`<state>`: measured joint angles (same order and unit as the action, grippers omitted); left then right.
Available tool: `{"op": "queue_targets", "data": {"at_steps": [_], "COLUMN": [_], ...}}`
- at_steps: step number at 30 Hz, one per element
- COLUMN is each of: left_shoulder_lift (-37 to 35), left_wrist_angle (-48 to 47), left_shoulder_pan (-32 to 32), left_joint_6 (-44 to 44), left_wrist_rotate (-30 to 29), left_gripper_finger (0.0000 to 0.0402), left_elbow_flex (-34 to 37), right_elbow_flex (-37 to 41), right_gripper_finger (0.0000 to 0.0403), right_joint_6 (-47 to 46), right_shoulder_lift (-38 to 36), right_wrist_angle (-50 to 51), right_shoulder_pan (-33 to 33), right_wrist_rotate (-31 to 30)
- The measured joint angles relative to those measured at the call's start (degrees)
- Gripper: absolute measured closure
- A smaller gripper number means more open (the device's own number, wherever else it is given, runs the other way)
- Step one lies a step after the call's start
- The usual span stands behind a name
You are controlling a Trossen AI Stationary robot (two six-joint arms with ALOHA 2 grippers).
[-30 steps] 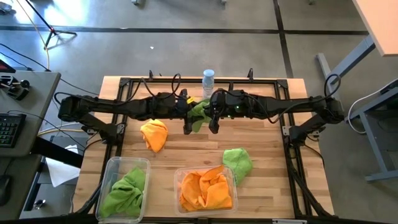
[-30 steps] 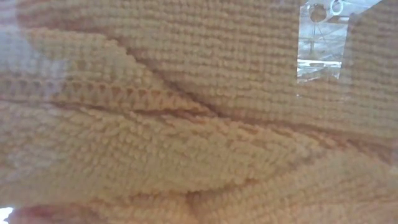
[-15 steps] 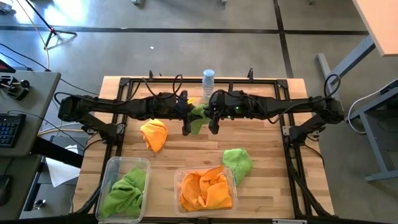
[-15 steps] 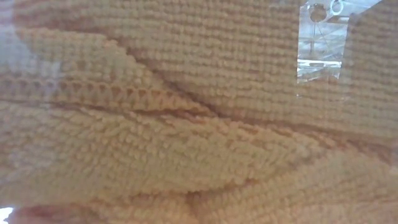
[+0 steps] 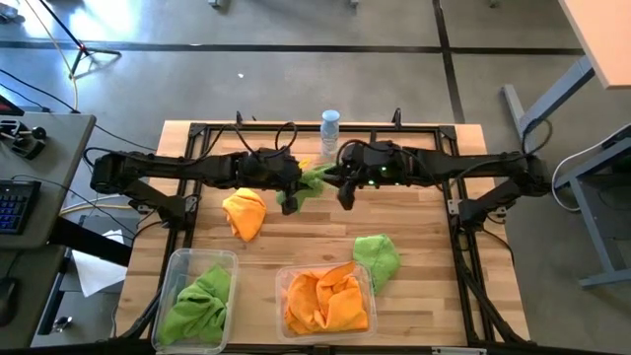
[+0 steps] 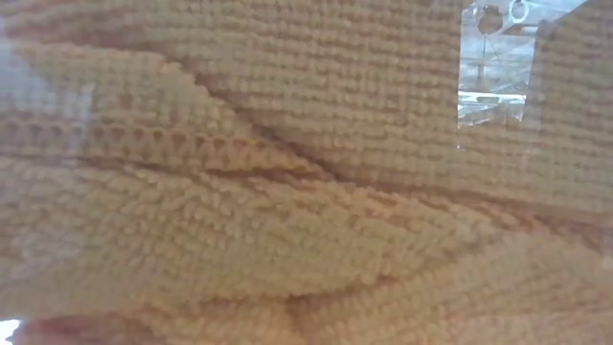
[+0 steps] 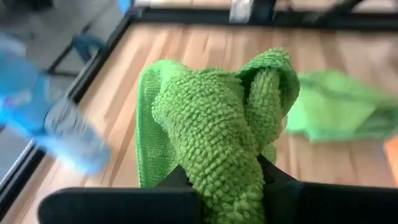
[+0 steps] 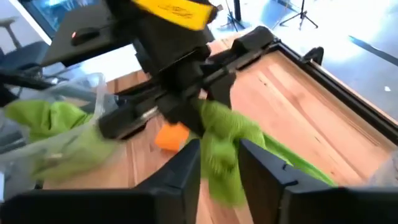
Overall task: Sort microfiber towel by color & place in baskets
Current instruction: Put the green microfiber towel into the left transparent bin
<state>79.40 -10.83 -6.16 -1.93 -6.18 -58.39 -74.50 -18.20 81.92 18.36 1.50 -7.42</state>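
A bright green microfiber towel (image 5: 312,181) hangs between my two grippers over the far middle of the table. My left gripper (image 5: 288,200) is shut on it. My right gripper (image 5: 345,197) is open just right of it, its fingers either side of the towel's hanging end (image 8: 219,163). An orange towel (image 5: 245,212) and another green towel (image 5: 377,258) lie bunched on the table. The narrower basket (image 5: 175,264) at the near left holds green cloth. The wider basket (image 5: 283,278) beside it holds orange cloth. My left gripper pinches a bunched fold of the green towel (image 7: 229,177) between its two fingers, several layers thick. The towel bulges out ahead of the fingers and drapes toward my right gripper, seemingly clear of the table. Whether my right gripper's open fingers (image 8: 186,171) brush the towel, I cannot tell.
A small clear bottle (image 5: 329,128) stands at the far edge behind the grippers. A dark metal frame (image 5: 197,133) runs round the tabletop. Orange cloth pressed against the basket wall (image 6: 287,192) fills the low view. Bare wood lies between the grippers and the baskets.
My left gripper has shut on the green towel and drawn slightly toward the table's left. My right gripper has opened, let the towel go and backed a little toward the right. The towel now hangs from my left gripper.
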Motion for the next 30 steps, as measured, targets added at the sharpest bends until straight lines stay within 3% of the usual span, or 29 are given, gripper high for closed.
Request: {"op": "queue_targets", "data": {"at_steps": [7,11,16,19,25,30], "left_shoulder_lift": [-3.8,-6.6,-6.9,-7.0,-7.0,-6.9], "left_wrist_angle": [-5.5,-15.7,-35.8,-41.7,-48.7,-59.9], "left_shoulder_pan": [0.4,3.2,8.4,11.7,16.9,21.5], "left_joint_6": [2.3,3.7,14.7,23.3,39.7,58.3], "left_wrist_rotate": [-1.0,-9.3,-18.2,-21.4,-23.8,-22.7], "left_gripper_finger": [0.0383,0.0383,0.0384,0.0384,0.0384,0.0384], "left_elbow_flex": [-0.1,-3.7,-15.3,-20.0,-23.8,-26.5], "right_elbow_flex": [0.0,0.1,1.0,5.1,19.8,31.7], "right_gripper_finger": [0.0280,0.0287,0.0308,0.0330,0.0396,0.0386], "right_joint_6": [-1.5,-3.3,-11.5,-12.4,-15.3,-21.1], "right_shoulder_lift": [-5.2,-6.0,-5.9,-7.4,-14.2,-23.0], "right_wrist_angle": [13.0,24.2,38.2,39.1,33.0,28.1], "right_shoulder_pan": [0.0,-0.4,-0.5,-0.5,-1.3,-4.3], "right_wrist_rotate": [-1.6,-8.2,-10.9,-10.4,-3.3,-0.4]}}
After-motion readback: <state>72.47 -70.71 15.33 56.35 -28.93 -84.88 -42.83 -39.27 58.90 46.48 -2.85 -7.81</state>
